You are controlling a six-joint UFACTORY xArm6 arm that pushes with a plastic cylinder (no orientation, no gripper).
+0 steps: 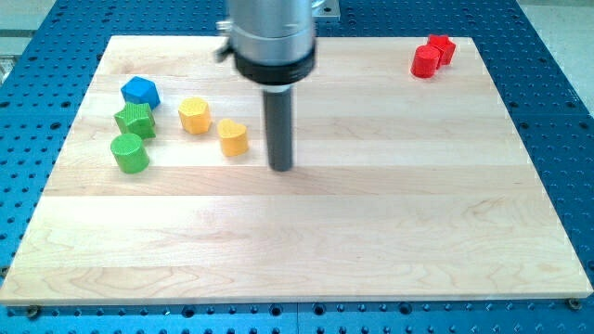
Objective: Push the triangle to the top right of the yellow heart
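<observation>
A blue block (140,91), roughly triangular with rounded corners, sits near the board's upper left. The yellow heart (233,136) lies left of centre, below and right of a second yellow block (195,116) whose shape I cannot make out. My tip (281,169) rests on the board just right of the yellow heart and slightly lower, with a small gap between them. The tip is far to the right of the blue block and touches no block.
A green star (135,119) and a green cylinder (129,153) sit below the blue block at the left. Two red blocks (426,61) (442,48) touch each other near the board's top right corner. The wooden board (371,232) lies on a blue perforated table.
</observation>
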